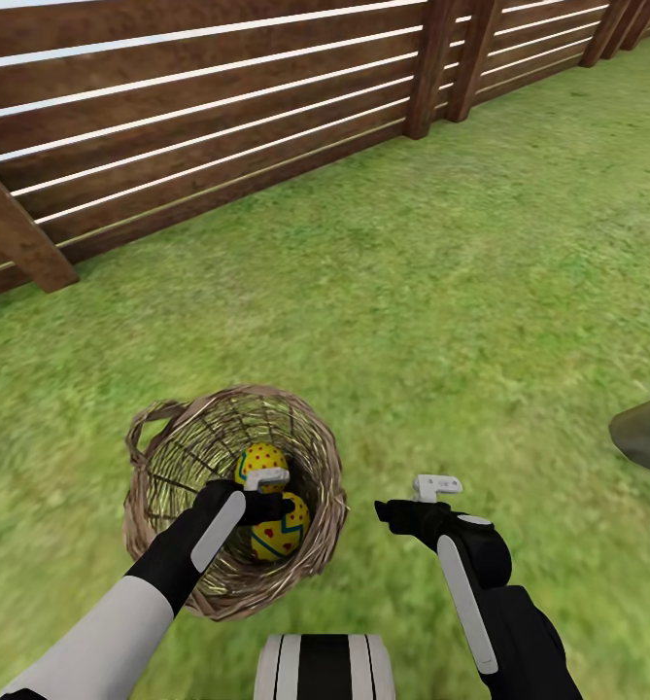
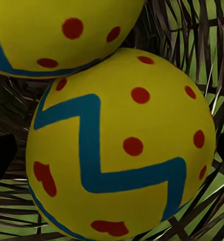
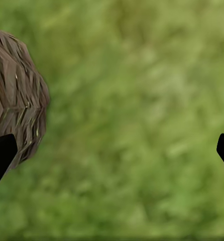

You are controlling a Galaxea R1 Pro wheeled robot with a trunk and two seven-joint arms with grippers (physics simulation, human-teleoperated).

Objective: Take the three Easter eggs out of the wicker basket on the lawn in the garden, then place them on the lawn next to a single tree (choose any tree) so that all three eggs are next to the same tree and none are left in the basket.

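I am at the picking step: my left hand (image 1: 278,494) reaches down into the basket (image 1: 330,506) on the lawn (image 1: 461,292), fingers spread wide around the near egg (image 2: 122,150), not yet clenched. 2 eggs show inside, touching. Next I judge I must close gently. My right hand (image 1: 407,506) hangs released beside the basket.

even, bright daylight, hardly any shadows; blurred lawn (image 3: 137,125) in the right wrist view
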